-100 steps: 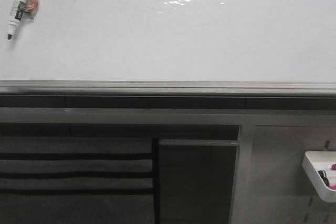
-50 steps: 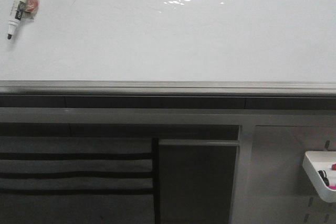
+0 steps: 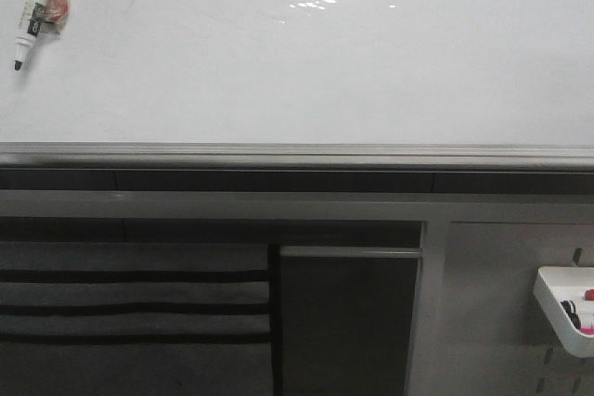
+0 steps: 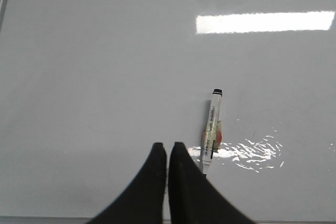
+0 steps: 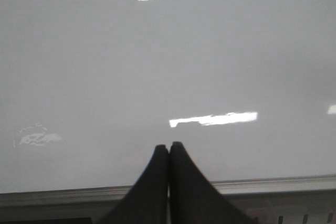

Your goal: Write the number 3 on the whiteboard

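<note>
right tool (image 5: 168,148): fingers pressed together, nothing held | whiteboard (image 5: 105,77): seen bare, bright glare bars reflected | silver edge (image 5: 262,184): seen beside the tool

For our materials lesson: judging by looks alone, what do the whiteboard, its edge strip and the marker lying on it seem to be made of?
Whiteboard: smooth, glossy white coated sheet; it mirrors the ceiling lights.
Edge strip: probably brushed metal, silver-grey with a dull sheen.
Marker: likely plastic, with a white barrel and a black cap end.
</note>
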Robot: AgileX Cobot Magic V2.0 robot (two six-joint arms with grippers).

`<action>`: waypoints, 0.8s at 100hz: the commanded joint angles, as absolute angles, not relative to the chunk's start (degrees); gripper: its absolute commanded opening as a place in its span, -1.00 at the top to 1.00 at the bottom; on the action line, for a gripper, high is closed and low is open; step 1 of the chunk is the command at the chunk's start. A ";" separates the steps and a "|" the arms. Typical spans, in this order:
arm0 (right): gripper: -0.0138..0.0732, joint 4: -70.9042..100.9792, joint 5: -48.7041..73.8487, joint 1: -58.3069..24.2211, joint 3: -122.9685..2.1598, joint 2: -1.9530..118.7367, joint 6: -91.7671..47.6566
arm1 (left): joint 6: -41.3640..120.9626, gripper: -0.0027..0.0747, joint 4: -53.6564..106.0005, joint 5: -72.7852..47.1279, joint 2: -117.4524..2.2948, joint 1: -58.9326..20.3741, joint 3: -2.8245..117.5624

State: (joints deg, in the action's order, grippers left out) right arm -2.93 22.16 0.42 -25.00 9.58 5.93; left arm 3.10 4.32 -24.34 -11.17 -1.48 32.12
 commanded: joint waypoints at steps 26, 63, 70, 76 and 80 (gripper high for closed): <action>0.84 -2.80 16.00 0.70 -28.77 13.99 5.16 | 3.20 0.98 4.98 -20.47 -17.41 -1.40 35.12; 0.83 -2.80 16.07 0.70 -28.77 14.09 5.16 | 3.20 0.98 3.28 -20.20 -17.41 -1.40 35.03; 0.78 -2.80 15.96 0.70 -28.77 14.09 5.16 | 2.97 0.97 4.12 -19.28 -17.41 -1.40 35.03; 0.60 -2.92 15.73 0.70 -28.66 14.09 5.16 | 2.97 0.89 4.71 -18.30 -17.41 -1.40 35.03; 0.41 -3.41 15.55 0.70 -28.52 14.09 5.16 | 2.87 0.76 5.33 -18.00 -17.41 -1.40 35.03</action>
State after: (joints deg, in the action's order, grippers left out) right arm -2.67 20.92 0.42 -26.79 12.85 5.73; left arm 3.23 3.91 -23.87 -16.30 -1.48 33.41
